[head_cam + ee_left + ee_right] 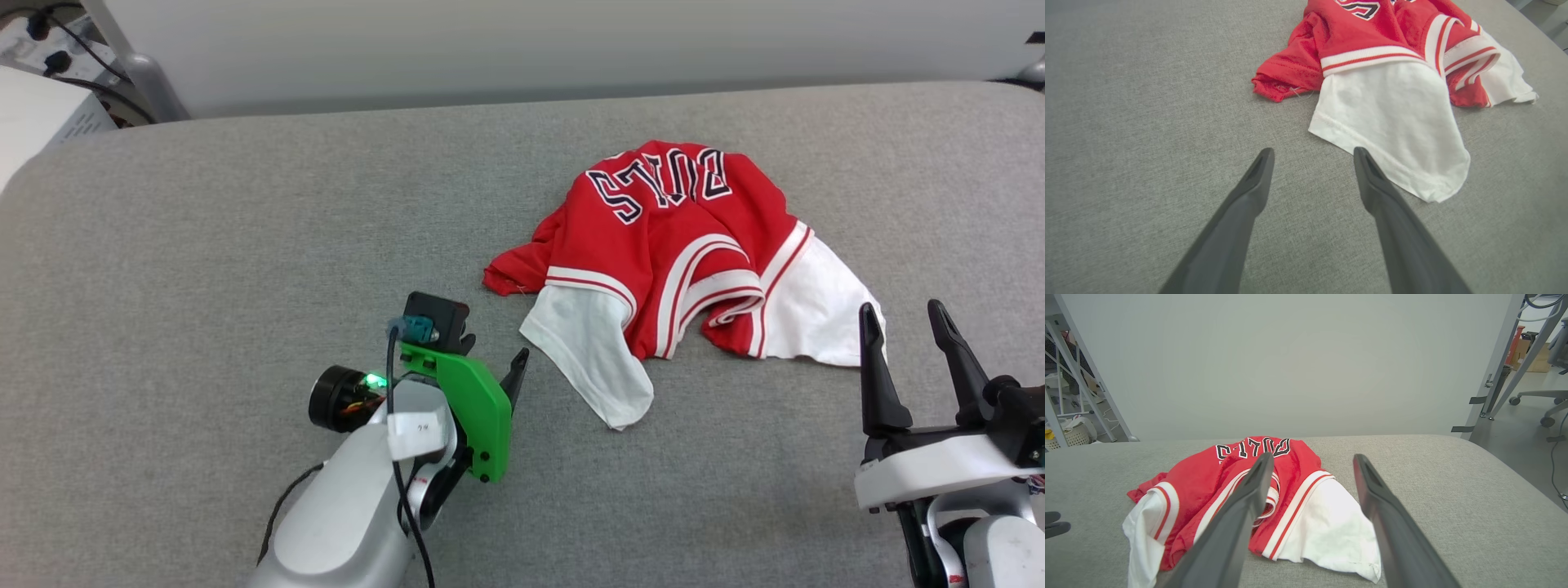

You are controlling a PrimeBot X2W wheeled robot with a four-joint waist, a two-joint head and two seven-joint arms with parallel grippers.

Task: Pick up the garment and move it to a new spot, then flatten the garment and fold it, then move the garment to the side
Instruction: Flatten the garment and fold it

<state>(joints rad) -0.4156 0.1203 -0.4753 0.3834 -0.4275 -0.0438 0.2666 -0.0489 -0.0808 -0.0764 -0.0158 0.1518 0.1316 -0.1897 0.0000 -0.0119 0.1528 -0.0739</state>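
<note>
In the head view, the garment (pixel 694 237) is lying crumpled on the grey padded bench (pixel 245 245), right of the middle and closer to the far edge than the near one, with its black lettering turned toward the far edge and its two white sleeves trailing toward the near edge. The left hand (pixel 498 359) is sitting just beside the nearer white sleeve, on the side toward the bench's left edge, and is partly hidden by its green mount. The right hand (pixel 900 314) is standing wide open by the other sleeve, its fingers pointing at the far edge. In the left wrist view, the left hand (pixel 1313 153) is spreading wide over bare bench – one finger is crossing the hem of a white sleeve (pixel 1392 122) in the picture, though contact cannot be judged. The red body is bunching up beyond the sleeve. In the right wrist view, the right hand (pixel 1312 457) is gaping wide and holding nothing – the garment is lying past its fingers, with a pale wall (pixel 1290 363) rising behind the bench's far edge.
</note>
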